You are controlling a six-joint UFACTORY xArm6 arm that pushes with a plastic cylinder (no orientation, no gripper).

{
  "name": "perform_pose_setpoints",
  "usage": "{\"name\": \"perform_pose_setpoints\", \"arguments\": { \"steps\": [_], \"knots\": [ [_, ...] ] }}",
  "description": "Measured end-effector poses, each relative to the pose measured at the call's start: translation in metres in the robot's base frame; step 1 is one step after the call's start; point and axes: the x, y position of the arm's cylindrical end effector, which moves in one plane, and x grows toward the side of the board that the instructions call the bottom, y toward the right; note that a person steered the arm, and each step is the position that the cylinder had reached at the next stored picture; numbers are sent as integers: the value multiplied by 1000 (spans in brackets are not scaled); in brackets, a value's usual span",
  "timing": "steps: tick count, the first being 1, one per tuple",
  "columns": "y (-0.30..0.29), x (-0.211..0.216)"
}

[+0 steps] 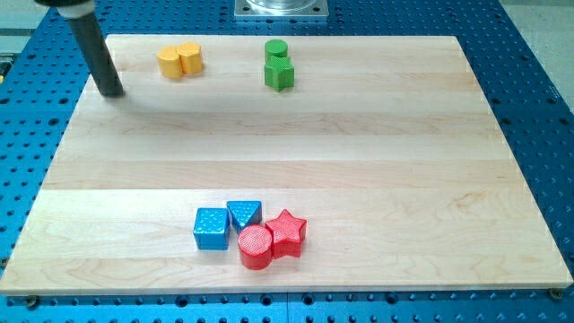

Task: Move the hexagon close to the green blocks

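A yellow hexagon point(169, 63) lies near the view's top left, touching a yellow cylinder point(189, 57) on its left. Two green blocks stand at the top middle: a green cylinder point(276, 49) and, just below it, a green star-like block point(279, 74). My tip point(111, 91) rests on the board to the left of the yellow hexagon and slightly below it, apart from it by about two blocks' width. The rod rises from the tip toward the view's top left corner.
A cluster sits near the view's bottom middle: a blue cube point(211, 228), a blue triangle point(245, 213), a red cylinder point(256, 247) and a red star point(287, 232). The wooden board point(359, 161) lies on a blue perforated table.
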Motion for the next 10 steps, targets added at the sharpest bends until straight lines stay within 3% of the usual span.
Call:
{"name": "perform_pose_setpoints", "arguments": {
  "steps": [2,3,5,6,7,8,9,10],
  "knots": [
    [77,-27],
    [60,-55],
    [142,20],
    [84,-5],
    [33,-63],
    [104,-72],
    [166,-41],
    [172,-46]
  ]
}}
